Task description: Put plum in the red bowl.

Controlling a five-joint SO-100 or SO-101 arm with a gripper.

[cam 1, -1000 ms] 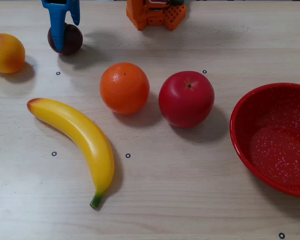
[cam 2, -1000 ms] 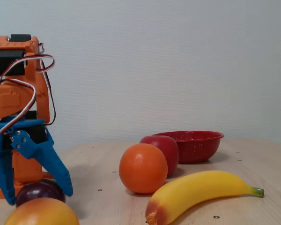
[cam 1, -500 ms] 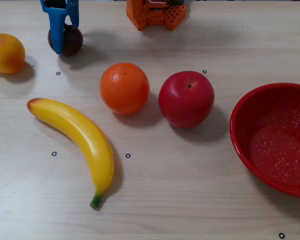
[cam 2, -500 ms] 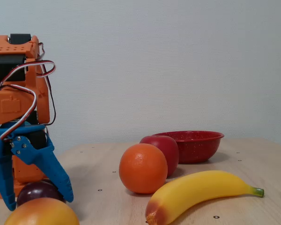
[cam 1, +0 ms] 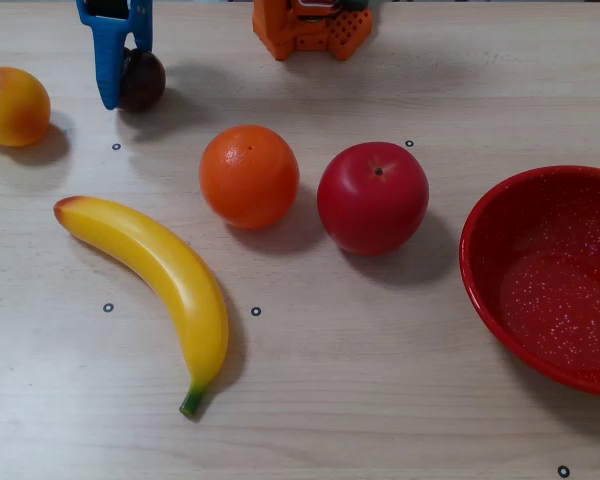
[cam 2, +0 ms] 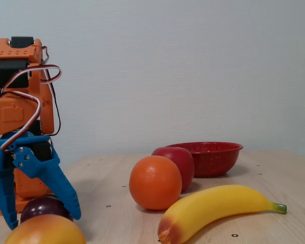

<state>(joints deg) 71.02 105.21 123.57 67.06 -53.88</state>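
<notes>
Blue hand (cam 2: 38,216) narrower than before, fingers astride the tabletop plum (cam 2: 44,209), not gripping.

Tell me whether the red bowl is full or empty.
Empty. In the overhead view the large speckled red bowl shows only its bare speckled inside; the small dark purple plum lies far off, on the table.

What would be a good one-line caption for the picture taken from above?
Blue claw straddling a plum, with peach, banana, orange, apple and empty red bowl spread over the table.
</notes>
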